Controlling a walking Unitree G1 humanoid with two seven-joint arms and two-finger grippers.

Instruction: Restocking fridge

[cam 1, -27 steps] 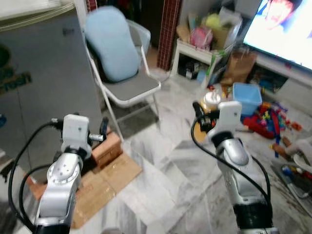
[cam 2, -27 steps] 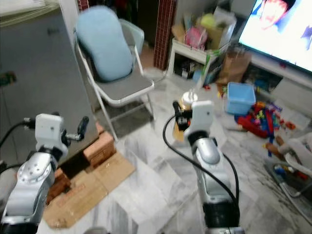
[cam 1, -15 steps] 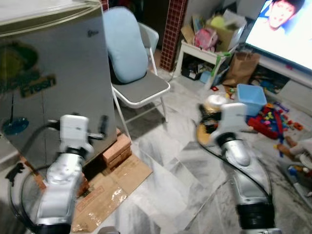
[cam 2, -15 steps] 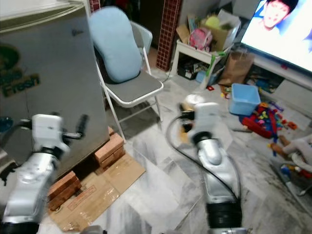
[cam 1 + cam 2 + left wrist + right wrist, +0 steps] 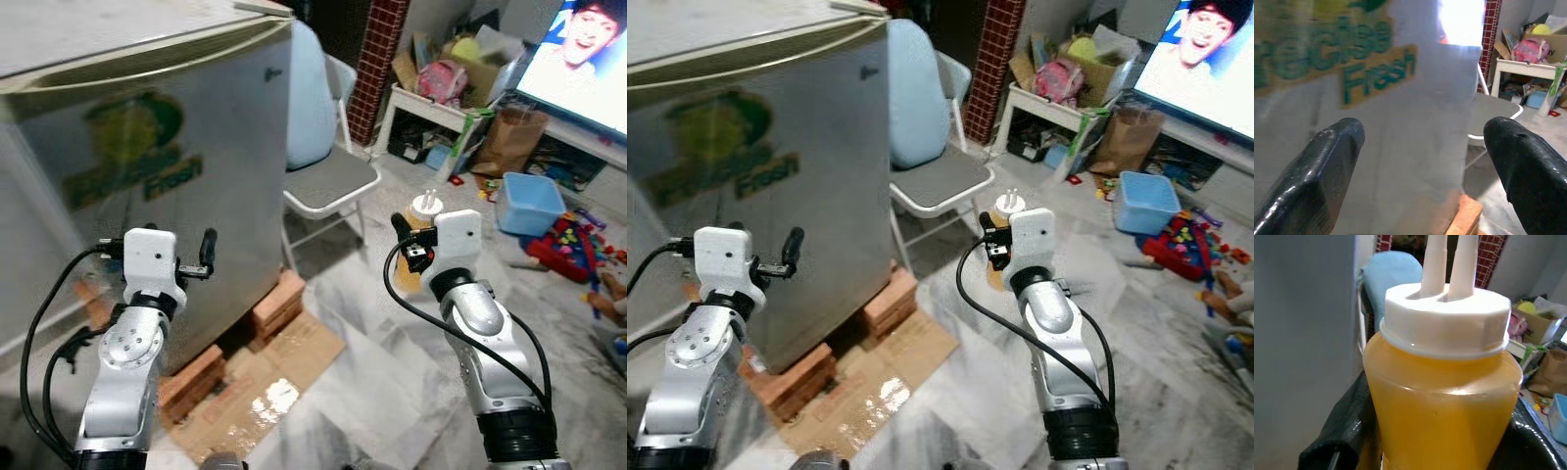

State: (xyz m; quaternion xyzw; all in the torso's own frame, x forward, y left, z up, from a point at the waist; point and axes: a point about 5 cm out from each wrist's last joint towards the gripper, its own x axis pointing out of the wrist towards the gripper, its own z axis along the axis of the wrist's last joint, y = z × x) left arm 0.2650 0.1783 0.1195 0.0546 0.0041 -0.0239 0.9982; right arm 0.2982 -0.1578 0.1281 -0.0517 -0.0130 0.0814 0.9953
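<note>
A silver fridge (image 5: 147,196) with a green and yellow "Fresh" sticker stands at the left, its door closed, raised on bricks (image 5: 279,299). My left gripper (image 5: 1420,147) is open and empty, held up close in front of the fridge's door. My right gripper (image 5: 406,240) is raised at centre right, away from the fridge. It is shut on a yellow squeeze bottle (image 5: 1442,401) with a white twin-nozzle cap (image 5: 423,207), held upright.
A white folding chair (image 5: 333,186) with a light blue cushion stands just right of the fridge. Flattened cardboard (image 5: 265,382) lies on the marble floor. Further right are a cluttered white table (image 5: 441,108), a paper bag (image 5: 514,137), a blue bin (image 5: 532,201), toys and a TV (image 5: 588,49).
The whole picture has shifted: the fridge now stands nearer and takes up more of the left. Both arms keep their raised pose, and the right gripper still holds the bottle.
</note>
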